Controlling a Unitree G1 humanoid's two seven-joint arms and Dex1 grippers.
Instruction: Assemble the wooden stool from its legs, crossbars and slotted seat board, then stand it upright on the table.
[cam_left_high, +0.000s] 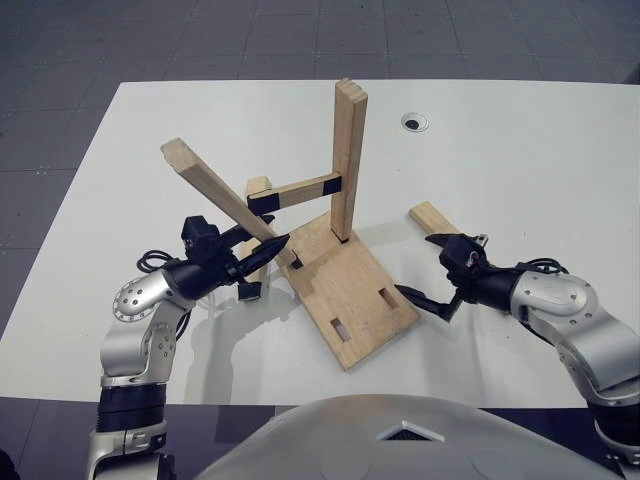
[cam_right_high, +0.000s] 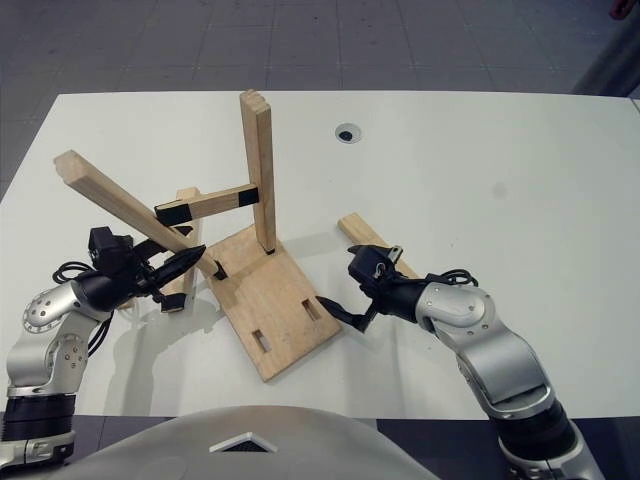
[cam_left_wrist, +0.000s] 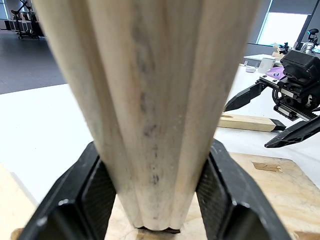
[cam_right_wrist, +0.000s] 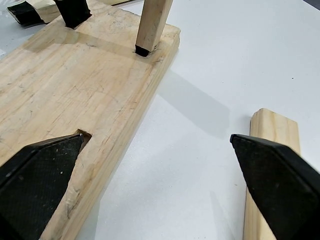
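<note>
Left of centre in the head view, my left gripper (cam_left_high: 265, 250) is clamped on the lower part of a tilted leg (cam_left_high: 215, 185). Its foot sits at the left corner slot of the seat board (cam_left_high: 350, 290), and its top leans away toward the upper left. From the wrist camera my pads (cam_left_wrist: 95, 195) press both sides of the wood, with the foot right at the board, but I cannot tell whether it has gone into the slot.

The board lies flat in the middle of the table (cam_left_high: 520, 150). At its far corner an upright leg (cam_left_high: 348, 160) stands in its slot. A crossbar (cam_left_high: 300, 190) runs from that leg out to the left, ending close to the tilted one.

At the lower right, my right gripper (cam_left_high: 414, 264) is spread wide and holds nothing. It hovers at the board's right edge, one finger over the wood and the other over the loose leg.

By my reckoning this is about a third done: one leg seated, one crossbar on, a second leg going in. Two open slots (cam_left_high: 341, 328) on the near side wait for legs. A loose leg (cam_left_high: 432, 218) lies just behind my right gripper, and a loose piece (cam_left_high: 259, 186) lies under the tilted leg. After those, the remaining bars go in and the stool gets turned onto its feet.
</note>
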